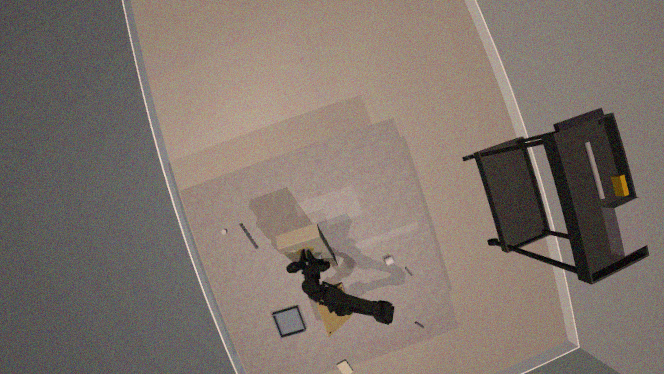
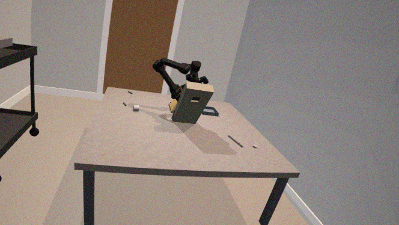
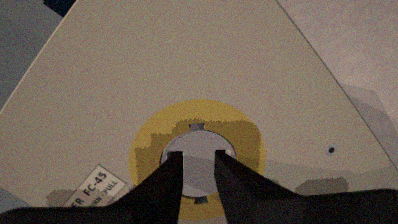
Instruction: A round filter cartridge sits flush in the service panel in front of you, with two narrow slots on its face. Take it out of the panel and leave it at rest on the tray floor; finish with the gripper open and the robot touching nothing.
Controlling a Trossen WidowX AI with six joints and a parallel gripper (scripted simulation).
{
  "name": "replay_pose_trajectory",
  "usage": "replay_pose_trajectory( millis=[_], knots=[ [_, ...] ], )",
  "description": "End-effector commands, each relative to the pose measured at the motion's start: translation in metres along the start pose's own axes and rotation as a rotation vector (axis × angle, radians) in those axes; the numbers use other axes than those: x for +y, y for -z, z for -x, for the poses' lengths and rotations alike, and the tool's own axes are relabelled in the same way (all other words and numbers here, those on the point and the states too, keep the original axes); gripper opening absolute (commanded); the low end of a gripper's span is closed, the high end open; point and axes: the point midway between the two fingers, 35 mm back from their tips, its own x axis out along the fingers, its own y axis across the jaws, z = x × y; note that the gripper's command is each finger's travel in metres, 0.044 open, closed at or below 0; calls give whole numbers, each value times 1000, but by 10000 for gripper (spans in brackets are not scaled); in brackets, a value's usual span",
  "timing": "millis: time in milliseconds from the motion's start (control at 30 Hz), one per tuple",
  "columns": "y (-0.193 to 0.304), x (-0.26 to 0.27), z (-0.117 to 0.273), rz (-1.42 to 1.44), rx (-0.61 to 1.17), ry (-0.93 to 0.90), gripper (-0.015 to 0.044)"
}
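Observation:
The round filter cartridge [image 3: 200,139] shows as a grey disc inside a yellow ring [image 3: 150,150], set flush in the beige service panel [image 3: 150,65] [image 1: 297,237] [image 2: 187,111]. The panel stands tilted on the table. My gripper [image 3: 198,156] [image 1: 306,256] is pressed against the panel's face, its two dark fingertips in the cartridge's face with a grey strip between them. It is shut on the cartridge. In the exterior view the panel hides the fingers. The dark-rimmed tray [image 1: 286,310] [image 2: 214,114] lies flat on the table beside the arm's base.
A label [image 3: 95,190] reading FC-45 sits at the ring's lower left. A small white cylinder [image 1: 389,259] [image 2: 136,107], a dark strip [image 1: 248,235] [image 2: 235,141] and a tiny white piece [image 1: 223,231] [image 2: 255,146] lie on the table. A black cart [image 1: 565,195] [image 2: 15,51] stands off the table.

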Motion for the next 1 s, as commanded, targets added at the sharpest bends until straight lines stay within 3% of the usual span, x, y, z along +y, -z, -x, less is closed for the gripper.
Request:
replay_pose_trajectory(
  millis=[0,100,167,967],
  knots=[
    [0,1,0,-4,3,-5,64],
    [0,1,0,-4,3,-5,44],
    [0,1,0,-4,3,-5,0],
    [1,0,-8,713,9,-6,0]
  ],
)
